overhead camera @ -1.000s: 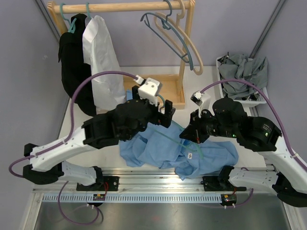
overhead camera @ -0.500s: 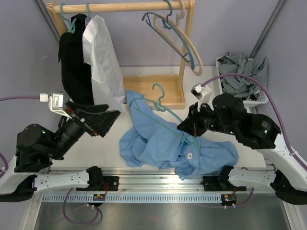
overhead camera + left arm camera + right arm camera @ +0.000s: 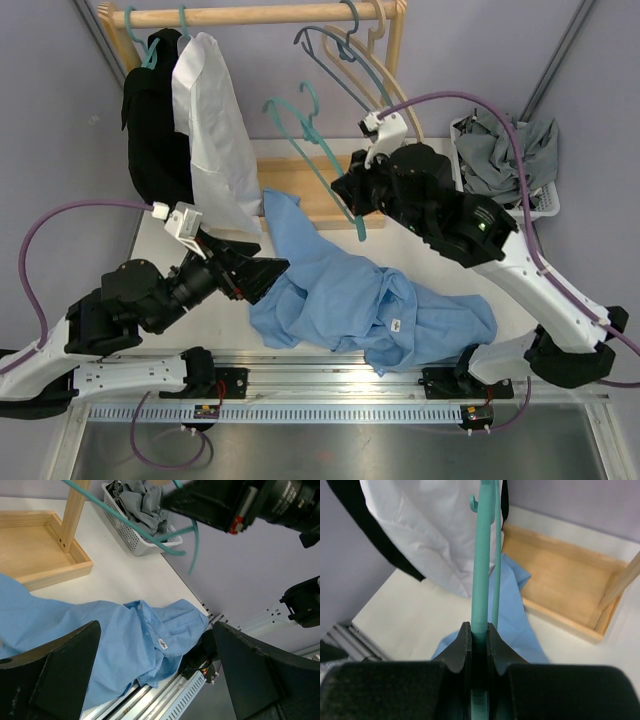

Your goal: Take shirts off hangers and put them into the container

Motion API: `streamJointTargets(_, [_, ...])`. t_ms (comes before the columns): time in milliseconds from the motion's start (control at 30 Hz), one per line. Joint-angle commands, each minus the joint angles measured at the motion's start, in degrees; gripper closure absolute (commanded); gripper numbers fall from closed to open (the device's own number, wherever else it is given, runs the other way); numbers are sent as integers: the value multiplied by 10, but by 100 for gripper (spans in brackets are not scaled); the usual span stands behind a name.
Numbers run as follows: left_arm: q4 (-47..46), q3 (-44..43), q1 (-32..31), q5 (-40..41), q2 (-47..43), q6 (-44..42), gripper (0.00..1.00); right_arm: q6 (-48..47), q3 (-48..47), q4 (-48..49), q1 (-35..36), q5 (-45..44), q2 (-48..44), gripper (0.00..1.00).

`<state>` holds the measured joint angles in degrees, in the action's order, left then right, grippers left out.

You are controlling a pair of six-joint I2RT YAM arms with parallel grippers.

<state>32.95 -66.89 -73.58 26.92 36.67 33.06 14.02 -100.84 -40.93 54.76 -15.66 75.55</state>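
- Right gripper: jaws clamped on 1 bare teal hanger, held in the air over the rack's tray. The grip is on a thin bar near its lower end. That leaves a long lever above, so a quick swing could make it swivel or slip out.
- The hook sits up near the spare hangers on the rail. A careless approach could tangle it with them or knock 1 off.
- The hanger's lower tip hangs high above the blue shirt. A low pass could snag cloth and drag it along.
- Blue shirt: off its hanger, heaped on the near part of the table, well apart from the basket. Its near hem lies at the table edge, so a sideways drag may pull it over.
- Left gripper: fingers wide apart, empty, high above the shirt's left edge. Pinching only 1 layer is likely. The rest would then trail, catch on the tray or right arm, or slide free.
- Basket: far right, already piled with a grey shirt. The blue shirt looks far bigger than the room left. It may spill over the rim, or a push-down may shove the light basket.
- The white shirt and black shirt hang at far left. A high lift by the left arm may brush them.
- Carrying right puts the left arm in the right arm's space, so there is a collision risk.
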Motion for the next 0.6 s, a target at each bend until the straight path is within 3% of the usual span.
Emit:
streamJointTargets(0, [-18, 8, -3, -20, -2, 10, 1, -43, -77, 84, 3, -51, 52, 100])
streamJointTargets(300, [-29, 33, -5, -34, -5, 21, 1, -64, -217, 159, 3, -126, 178, 100])
streamJointTargets(567, [-29, 49, -8, -36, -17, 36, 1, -55, -387, 154, -25, -219, 305, 100])
